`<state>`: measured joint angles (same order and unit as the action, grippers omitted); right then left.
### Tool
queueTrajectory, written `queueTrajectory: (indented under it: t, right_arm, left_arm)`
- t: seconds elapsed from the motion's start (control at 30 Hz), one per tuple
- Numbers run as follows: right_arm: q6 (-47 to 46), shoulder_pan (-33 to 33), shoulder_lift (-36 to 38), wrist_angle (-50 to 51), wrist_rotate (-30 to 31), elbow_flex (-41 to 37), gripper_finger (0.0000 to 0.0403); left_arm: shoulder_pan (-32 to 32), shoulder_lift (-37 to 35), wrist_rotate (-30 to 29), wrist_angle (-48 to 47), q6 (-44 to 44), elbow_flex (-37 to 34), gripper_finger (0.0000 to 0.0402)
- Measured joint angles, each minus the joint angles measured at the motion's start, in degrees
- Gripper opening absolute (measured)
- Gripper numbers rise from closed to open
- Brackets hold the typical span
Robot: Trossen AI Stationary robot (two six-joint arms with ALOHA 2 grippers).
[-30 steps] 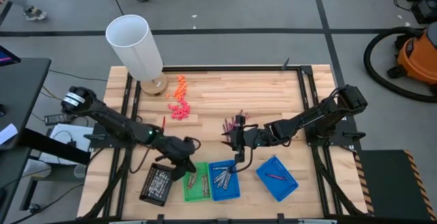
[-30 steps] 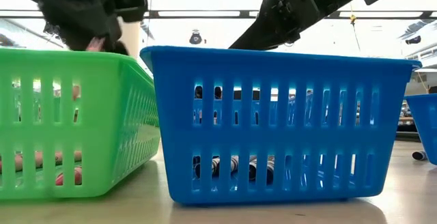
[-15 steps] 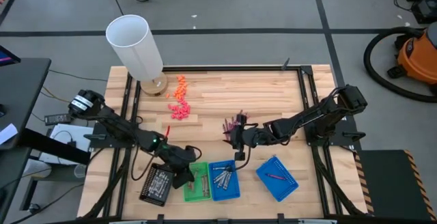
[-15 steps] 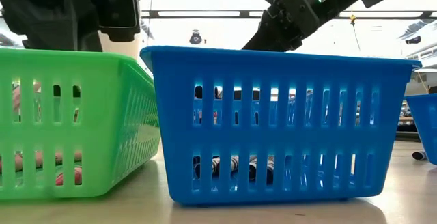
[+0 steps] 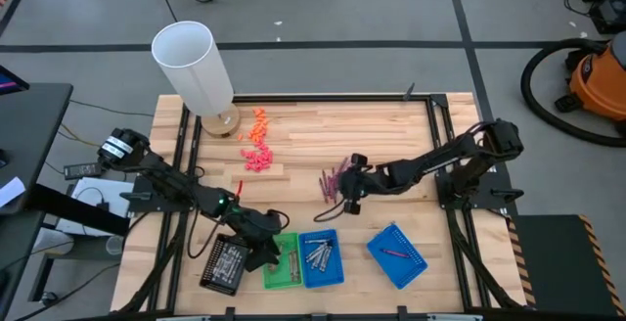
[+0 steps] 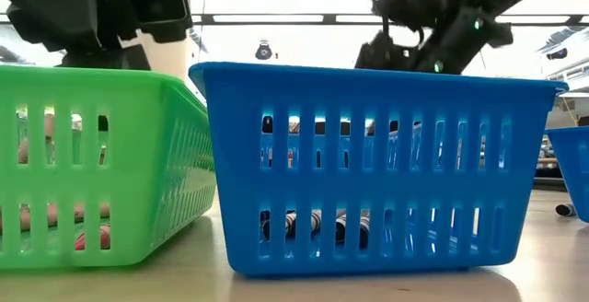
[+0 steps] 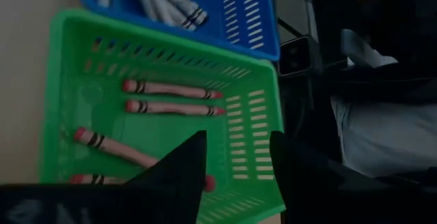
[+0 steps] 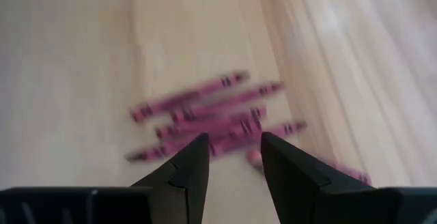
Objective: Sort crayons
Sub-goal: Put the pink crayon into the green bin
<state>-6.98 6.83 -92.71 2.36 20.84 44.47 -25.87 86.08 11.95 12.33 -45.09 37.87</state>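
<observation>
Above the green tray (image 7: pixel 254 123), we see the left hand (image 7: pixel 235 157) open and empty; the right hand (image 8: pixel 231 154), open too, hovers over magenta crayons (image 8: pixel 218 115) on the desk (image 5: pixel 323 130).

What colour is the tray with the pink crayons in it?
Green tray, clearest in the left wrist view.

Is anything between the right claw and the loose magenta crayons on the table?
Nothing visible. The right claw is open, with only bare wooden table between its fingers and the magenta crayons. In the high view it sits right beside that pile. The left claw is over the green tray.
</observation>
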Motion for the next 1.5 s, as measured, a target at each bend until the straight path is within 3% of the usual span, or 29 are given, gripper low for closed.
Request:
queueTrajectory:
  t: [0.6, 1.5]
  right_arm:
    - [6.13, -9.66, 0.02, -0.26, -7.74, -6.21, 0.0142]
    - [10.49, -10.75, 2.31, -1.31, -9.75, -7.06, 0.0136]
  left_arm:
    - [1.66, -1.46, -0.51, 3.7, 8.84, -0.02, 0.0178]
    - [2.95, -1.46, -0.16, 3.6, 14.84, -0.02, 0.0178]
